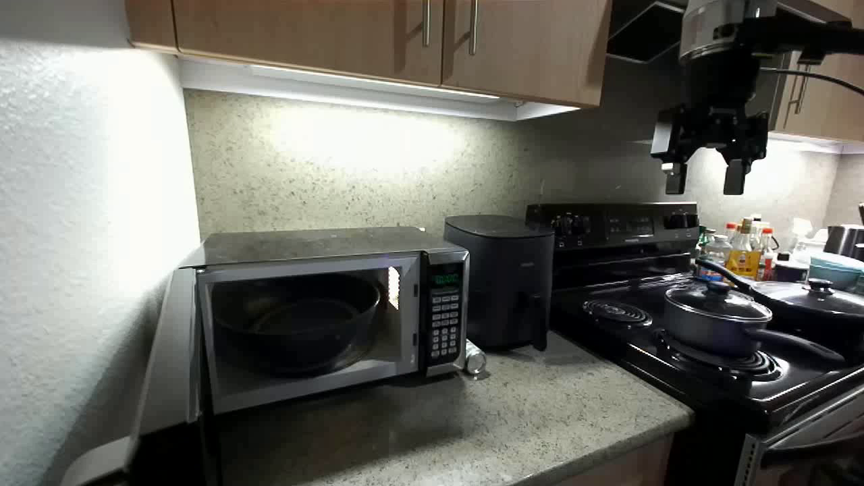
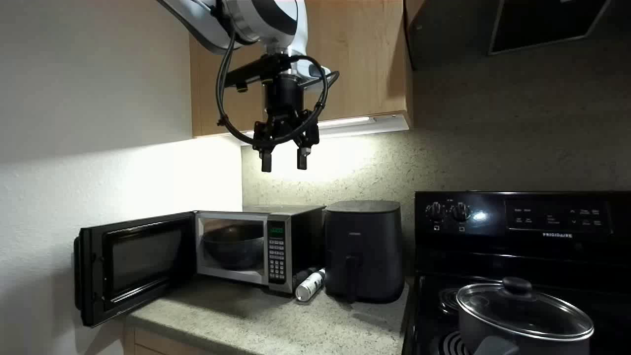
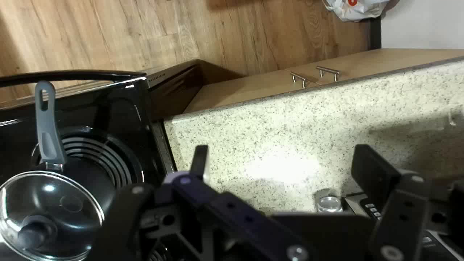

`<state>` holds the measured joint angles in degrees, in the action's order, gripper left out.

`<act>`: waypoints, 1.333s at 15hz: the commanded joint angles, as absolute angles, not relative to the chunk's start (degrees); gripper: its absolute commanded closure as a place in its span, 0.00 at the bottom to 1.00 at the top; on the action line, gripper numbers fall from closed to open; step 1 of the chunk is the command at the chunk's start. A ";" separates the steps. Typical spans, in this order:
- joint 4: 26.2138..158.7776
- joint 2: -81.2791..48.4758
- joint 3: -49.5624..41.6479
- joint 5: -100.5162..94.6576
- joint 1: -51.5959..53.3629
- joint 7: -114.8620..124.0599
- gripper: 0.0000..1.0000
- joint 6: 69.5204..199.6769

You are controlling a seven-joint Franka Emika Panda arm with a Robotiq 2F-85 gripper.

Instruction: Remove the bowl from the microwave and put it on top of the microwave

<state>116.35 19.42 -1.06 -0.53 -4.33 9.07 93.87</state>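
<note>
My claw has its two fingers spread wide, with the speckled counter showing between them in my wrist view. In an exterior view I hang pointing down at the upper middle of the frame, and lower, a little left of centre, stands the microwave, its door open toward the left. The bowl, dark and deep, sits rim up inside the microwave in both exterior views. Just right of the microwave a white container lies on the counter, with a black air fryer standing beside it. Farther out, at the lower right, a lidded pot sits on the stove.
</note>
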 commanded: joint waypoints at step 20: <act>125.85 11.40 8.88 -5.48 7.02 4.04 0.00 92.63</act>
